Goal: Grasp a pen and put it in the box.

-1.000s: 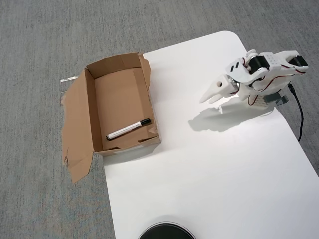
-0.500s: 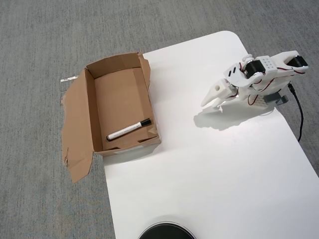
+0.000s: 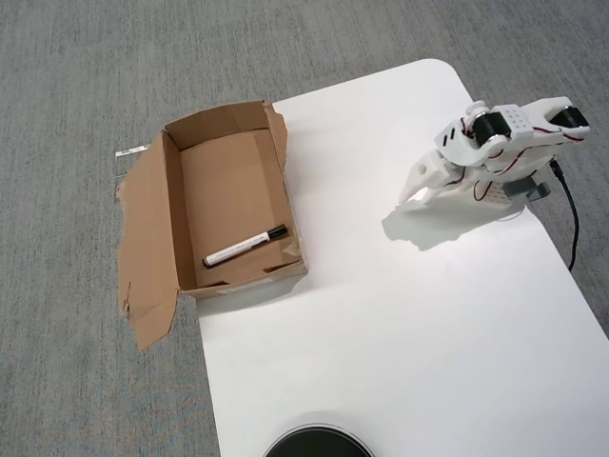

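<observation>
My gripper (image 3: pixel 411 197) sits folded at the upper right of the overhead view, fingers about half open, holding nothing. The pen (image 3: pixel 245 247) already lies inside the box (image 3: pixel 173 219), left of centre. It looks light, stiff and slippery; I'd pinch mid-barrel.
</observation>
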`<action>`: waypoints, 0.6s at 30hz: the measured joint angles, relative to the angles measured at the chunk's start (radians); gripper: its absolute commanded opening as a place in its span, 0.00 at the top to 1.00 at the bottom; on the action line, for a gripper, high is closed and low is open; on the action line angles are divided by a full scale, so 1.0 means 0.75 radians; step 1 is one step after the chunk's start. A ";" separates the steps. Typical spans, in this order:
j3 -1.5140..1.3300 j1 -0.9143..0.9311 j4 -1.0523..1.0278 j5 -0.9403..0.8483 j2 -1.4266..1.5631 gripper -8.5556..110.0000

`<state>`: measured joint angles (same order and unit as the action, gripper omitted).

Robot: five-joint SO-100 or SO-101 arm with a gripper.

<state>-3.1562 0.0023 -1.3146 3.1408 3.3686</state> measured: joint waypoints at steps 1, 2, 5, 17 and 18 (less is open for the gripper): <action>0.000 0.000 -0.010 0.000 0.000 0.75; 0.002 0.000 -0.018 0.000 0.000 0.77; 0.002 0.000 -0.033 0.000 0.000 0.87; -0.008 0.000 -0.033 0.000 0.002 0.92; -0.008 0.000 -0.033 0.000 0.002 0.92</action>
<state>-3.1623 0.0023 -1.3392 3.1408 3.3702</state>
